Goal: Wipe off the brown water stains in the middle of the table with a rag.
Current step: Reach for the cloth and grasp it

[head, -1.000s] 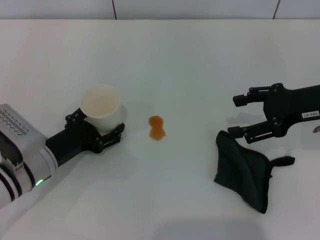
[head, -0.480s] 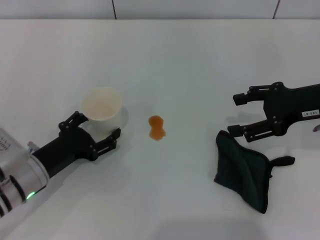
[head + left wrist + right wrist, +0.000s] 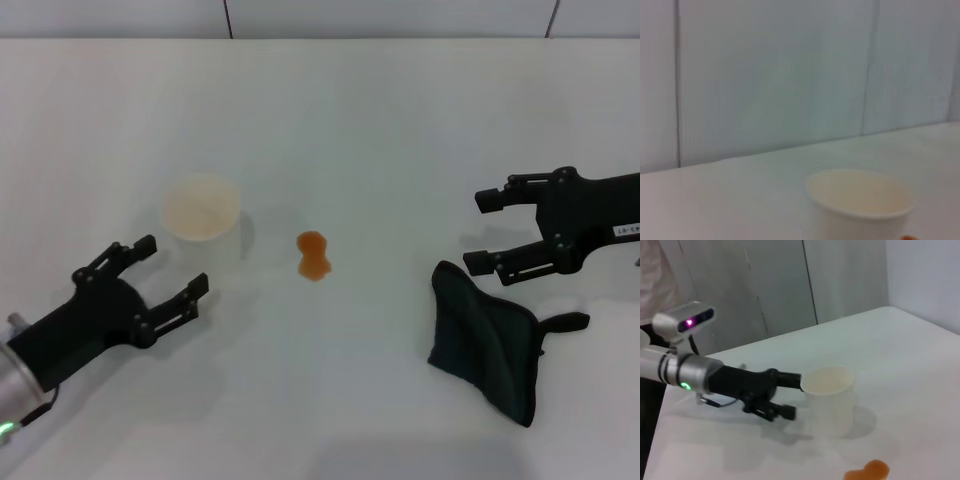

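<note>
The brown water stain (image 3: 313,256) is a small two-lobed orange blot in the middle of the white table (image 3: 380,120). It also shows in the right wrist view (image 3: 867,471). The dark rag (image 3: 490,335) lies crumpled on the table at the right, a loop tab at its right edge. My right gripper (image 3: 478,230) is open and empty just behind the rag's far corner. My left gripper (image 3: 175,265) is open and empty, a little in front of and to the left of the whitish cup (image 3: 201,215), apart from it.
The cup stands upright left of the stain. It also shows in the left wrist view (image 3: 860,200) and the right wrist view (image 3: 830,390). My left gripper (image 3: 792,394) shows beside it in the right wrist view. A grey panelled wall runs behind the table.
My left gripper has let go of the cup and drawn back toward the near left. The cup stays standing. My right gripper has shifted slightly to the right.
</note>
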Robot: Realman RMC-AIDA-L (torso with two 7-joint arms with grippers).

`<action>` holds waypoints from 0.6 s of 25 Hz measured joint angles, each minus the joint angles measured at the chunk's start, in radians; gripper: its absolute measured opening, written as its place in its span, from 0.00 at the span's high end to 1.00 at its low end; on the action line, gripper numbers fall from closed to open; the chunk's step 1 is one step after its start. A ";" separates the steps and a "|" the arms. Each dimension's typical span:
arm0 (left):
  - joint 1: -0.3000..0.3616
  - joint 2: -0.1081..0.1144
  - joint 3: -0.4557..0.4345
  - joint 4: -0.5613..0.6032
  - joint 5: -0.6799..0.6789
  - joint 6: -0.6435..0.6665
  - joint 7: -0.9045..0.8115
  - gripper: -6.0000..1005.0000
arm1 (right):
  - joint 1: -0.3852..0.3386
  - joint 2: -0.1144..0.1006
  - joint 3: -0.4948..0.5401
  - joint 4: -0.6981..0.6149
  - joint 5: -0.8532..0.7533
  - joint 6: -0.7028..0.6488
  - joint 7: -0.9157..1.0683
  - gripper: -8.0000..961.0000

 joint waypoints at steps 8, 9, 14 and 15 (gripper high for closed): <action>0.113 0.004 0.001 0.374 0.240 0.299 -0.371 0.11 | -0.063 -0.003 -0.042 -0.194 -0.018 -0.054 0.187 0.10; 0.119 0.005 0.001 0.417 0.268 0.331 -0.409 0.11 | -0.063 -0.004 -0.046 -0.206 -0.025 -0.061 0.203 0.10; 0.125 0.005 0.002 0.641 0.416 0.443 -0.602 0.11 | -0.045 -0.003 -0.124 -0.285 -0.137 -0.097 0.384 0.12; 0.126 0.002 0.006 0.688 0.444 0.454 -0.631 0.11 | -0.038 -0.003 -0.154 -0.299 -0.168 -0.096 0.428 0.12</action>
